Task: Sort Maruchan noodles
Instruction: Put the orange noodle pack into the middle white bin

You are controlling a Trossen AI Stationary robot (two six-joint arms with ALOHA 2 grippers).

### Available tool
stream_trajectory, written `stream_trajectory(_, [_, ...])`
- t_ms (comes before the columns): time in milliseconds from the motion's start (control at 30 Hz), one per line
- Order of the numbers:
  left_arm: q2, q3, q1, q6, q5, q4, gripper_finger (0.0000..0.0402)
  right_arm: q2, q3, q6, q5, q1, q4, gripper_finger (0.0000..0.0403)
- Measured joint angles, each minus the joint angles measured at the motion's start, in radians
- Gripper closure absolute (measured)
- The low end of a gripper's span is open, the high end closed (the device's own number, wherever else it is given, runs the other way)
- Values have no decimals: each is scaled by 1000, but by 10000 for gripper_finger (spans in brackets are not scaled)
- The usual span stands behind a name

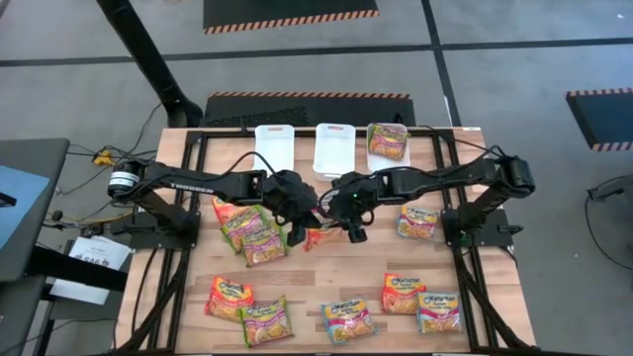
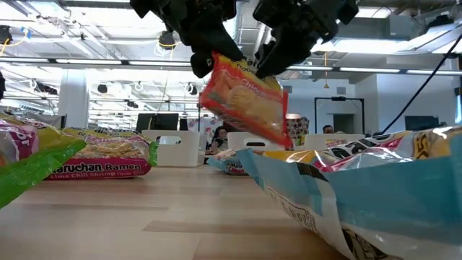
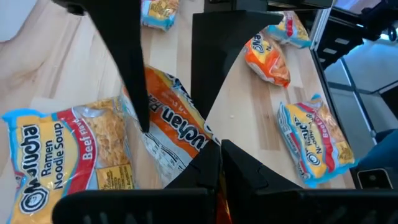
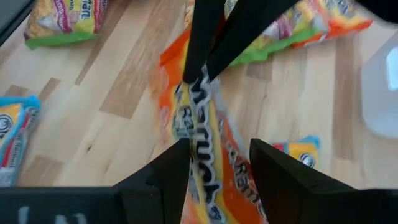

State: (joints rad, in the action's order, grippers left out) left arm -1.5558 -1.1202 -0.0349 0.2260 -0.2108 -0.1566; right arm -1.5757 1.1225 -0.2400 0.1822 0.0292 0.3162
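The robot's left hand [image 1: 297, 225] pinches, and the still-open right hand [image 1: 348, 225] is closing on, one orange noodle packet [image 2: 242, 97] held above the tabletop [image 1: 326, 282] mid-table, where a mistimed release could tear or drop it.

Even, bright overhead light; ceiling strip lamps [image 2: 108, 68] visible in low view, slightly blown out. Shadows on table [image 1: 326, 272] soft, short, under arms. Low view: nearest packet [image 2: 361, 195] at desk's near right corner blurred, out of focus; held orange packet [image 2: 245, 97] fairly sharp. Right wrist view: same orange packet smeared by motion blur. Left wrist view: mild glare on plastic wrappers [image 3: 62, 155]. High view: slight bending at edges.
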Motion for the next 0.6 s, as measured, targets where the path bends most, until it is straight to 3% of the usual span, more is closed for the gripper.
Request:
stream_trajectory(167, [0, 0, -1, 2, 12, -6, 401, 0, 0, 4, 0, 1, 0, 259])
stream_trajectory(400, [0, 0, -7, 9, 54, -2, 401, 0, 0, 55, 1, 4, 19, 387])
stream_trajectory(600, [0, 0, -36, 106, 43, -2, 402, 0, 0, 91, 0, 5, 27, 394])
